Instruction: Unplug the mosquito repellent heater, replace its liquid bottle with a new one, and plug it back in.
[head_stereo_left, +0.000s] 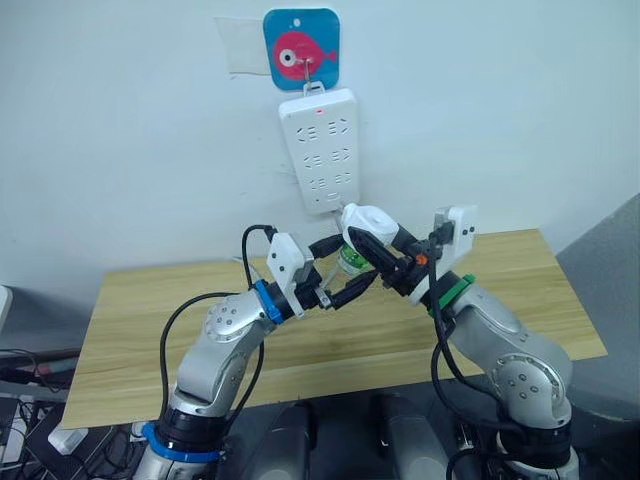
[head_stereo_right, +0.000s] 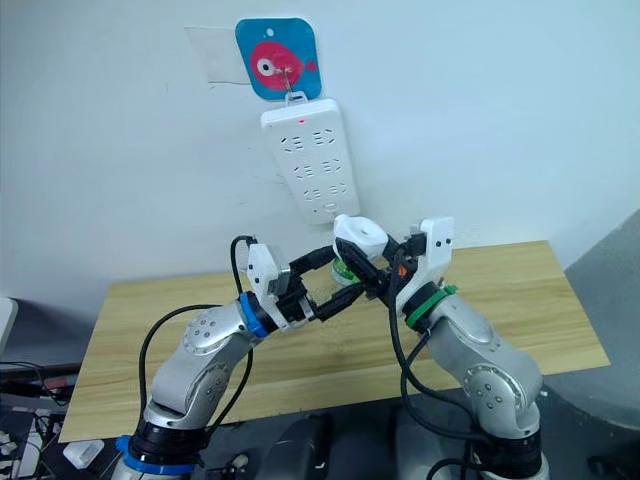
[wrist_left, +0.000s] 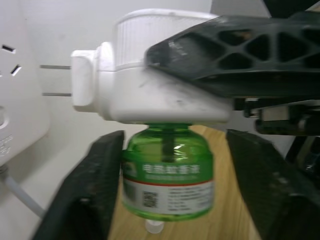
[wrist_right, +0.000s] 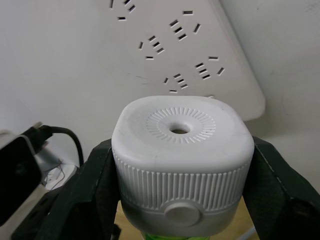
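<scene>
Right wrist view: right claw (wrist_right: 182, 200) pinching heater (wrist_right: 181, 165); left claw (wrist_left: 172, 190) spread around bottle (wrist_left: 168, 175).

The mosquito repellent heater (wrist_right: 181, 165) is matt white plastic, finely ribbed round its sides and vent hole, lightly scuffed where the right tool (head_stereo_left: 378, 262) clamps it. Beneath it, between the left tool's (wrist_left: 170, 200) dull black plastic fingers (wrist_left: 85, 195), hangs a glossy translucent green liquid bottle (wrist_left: 168, 176) with a smooth printed label. The worktop (head_stereo_left: 520, 300) below is pale, matt wood grain. The power strip (head_stereo_left: 320, 150) beyond is smooth white plastic.
</scene>
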